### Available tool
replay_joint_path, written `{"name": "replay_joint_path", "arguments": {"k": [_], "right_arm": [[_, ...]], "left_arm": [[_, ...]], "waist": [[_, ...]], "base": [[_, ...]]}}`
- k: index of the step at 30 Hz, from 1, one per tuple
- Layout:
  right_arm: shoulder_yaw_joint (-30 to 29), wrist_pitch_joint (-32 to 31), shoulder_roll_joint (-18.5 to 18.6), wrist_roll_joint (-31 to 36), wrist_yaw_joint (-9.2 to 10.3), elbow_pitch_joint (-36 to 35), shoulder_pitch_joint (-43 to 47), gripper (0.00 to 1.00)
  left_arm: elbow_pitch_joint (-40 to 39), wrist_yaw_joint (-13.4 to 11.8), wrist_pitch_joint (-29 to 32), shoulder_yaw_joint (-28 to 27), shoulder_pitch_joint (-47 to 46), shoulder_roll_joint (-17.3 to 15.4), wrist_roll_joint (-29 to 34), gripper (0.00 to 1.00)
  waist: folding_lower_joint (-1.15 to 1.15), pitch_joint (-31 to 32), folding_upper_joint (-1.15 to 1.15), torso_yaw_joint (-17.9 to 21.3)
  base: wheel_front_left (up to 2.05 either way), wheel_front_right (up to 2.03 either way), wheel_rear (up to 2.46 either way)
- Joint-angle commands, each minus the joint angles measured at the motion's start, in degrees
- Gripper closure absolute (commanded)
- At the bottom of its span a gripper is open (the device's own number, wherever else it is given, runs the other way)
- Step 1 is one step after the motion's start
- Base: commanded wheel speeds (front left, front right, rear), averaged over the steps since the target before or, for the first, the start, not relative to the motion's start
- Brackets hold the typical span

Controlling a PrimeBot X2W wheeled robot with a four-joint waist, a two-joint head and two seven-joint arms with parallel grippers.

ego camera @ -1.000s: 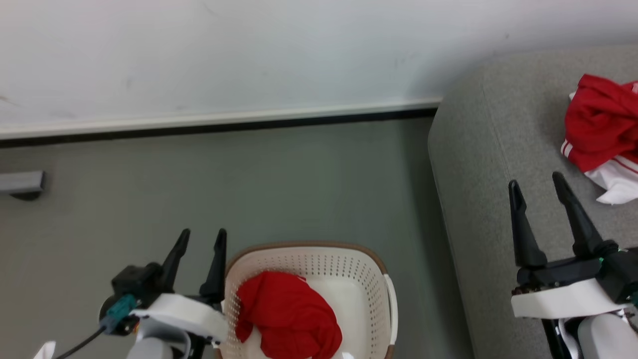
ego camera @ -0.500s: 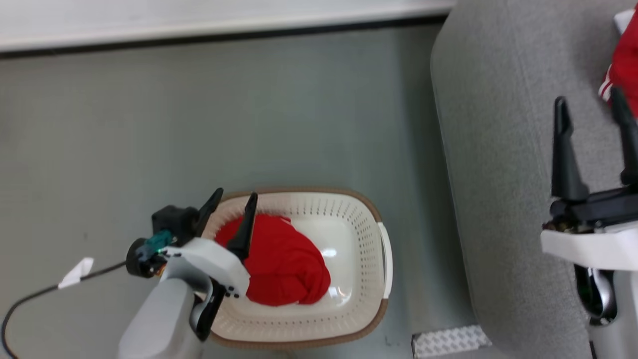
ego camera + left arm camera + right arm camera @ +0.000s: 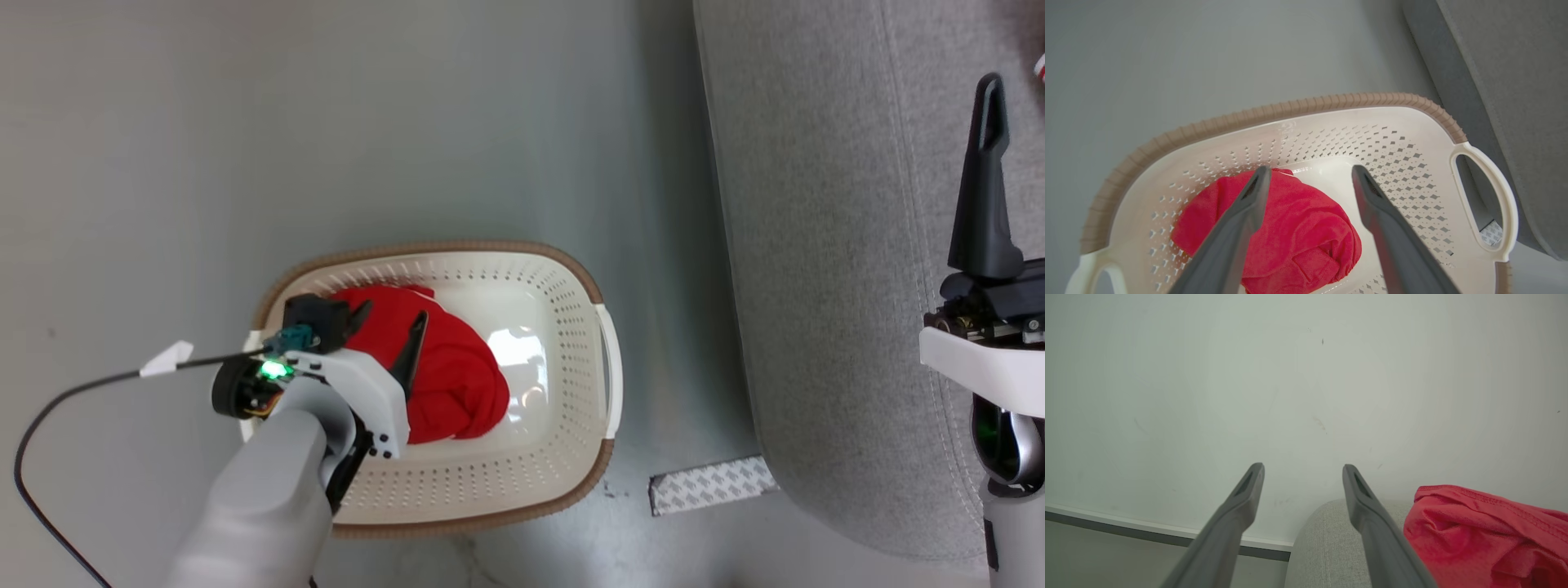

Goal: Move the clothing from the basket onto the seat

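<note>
The cream basket (image 3: 490, 247) with a brown rim stands on the grey floor, left of the grey seat (image 3: 816, 245). A bunched red piece of clothing (image 3: 457, 384) lies in its left half. My left gripper (image 3: 390, 320) is open inside the basket's mouth, just over that clothing. In the left wrist view the gripper (image 3: 1308, 173) spreads over the clothing (image 3: 1298, 237) inside the basket (image 3: 1298, 108). I cannot tell if it touches. My right gripper (image 3: 1302, 473) is open and empty above the seat (image 3: 1323, 539), beside more red clothing (image 3: 1474, 535). One of its fingers (image 3: 984, 204) shows in the head view.
A white textured strip (image 3: 710, 484) lies on the floor between basket and seat. A black cable with a white tag (image 3: 167, 358) trails left from my left wrist. A pale wall with a dark baseboard (image 3: 1147, 531) stands behind the seat.
The head camera has tilted down, so the whole picture shifted. My left gripper moved from beside the basket to over the red clothing inside it. Both grippers stayed open.
</note>
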State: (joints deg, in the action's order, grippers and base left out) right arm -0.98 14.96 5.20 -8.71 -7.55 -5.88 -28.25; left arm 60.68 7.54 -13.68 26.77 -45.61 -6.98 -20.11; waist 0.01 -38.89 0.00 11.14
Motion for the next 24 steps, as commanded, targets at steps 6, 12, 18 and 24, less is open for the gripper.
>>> {"name": "replay_joint_path", "arguments": {"k": [6, 12, 18, 24], "right_arm": [[-0.25, 0.12, -1.03, 1.03, 0.13, -2.98, -1.93, 0.0], [-0.59, 0.12, -1.72, 1.29, 0.13, -7.0, -2.78, 0.0], [-1.0, 0.12, -2.2, 1.37, 0.13, -9.68, -4.04, 0.0], [-0.47, 0.12, -2.41, 1.49, 0.13, -12.02, -4.5, 0.0]], "left_arm": [[4.99, -0.05, 1.23, 3.26, -4.77, -0.58, -1.14, 0.0], [8.27, -0.05, 3.18, 7.1, -8.76, -0.47, -0.69, 0.0], [10.55, -0.05, 5.29, 10.83, -11.07, -0.83, 0.56, 0.0], [11.43, -0.05, 7.55, 14.41, -12.7, -1.18, 0.36, 0.0]], "waist": [[-0.01, -5.13, 0.0, 1.96], [-0.01, -9.46, 0.0, 2.3], [-0.01, -12.71, 0.0, 3.03], [-0.01, -15.04, 0.0, 3.82]], "base": [[0.0, 0.0, 0.0], [0.0, 0.0, 0.0], [0.0, 0.0, 0.0], [0.0, 0.0, 0.0]]}}
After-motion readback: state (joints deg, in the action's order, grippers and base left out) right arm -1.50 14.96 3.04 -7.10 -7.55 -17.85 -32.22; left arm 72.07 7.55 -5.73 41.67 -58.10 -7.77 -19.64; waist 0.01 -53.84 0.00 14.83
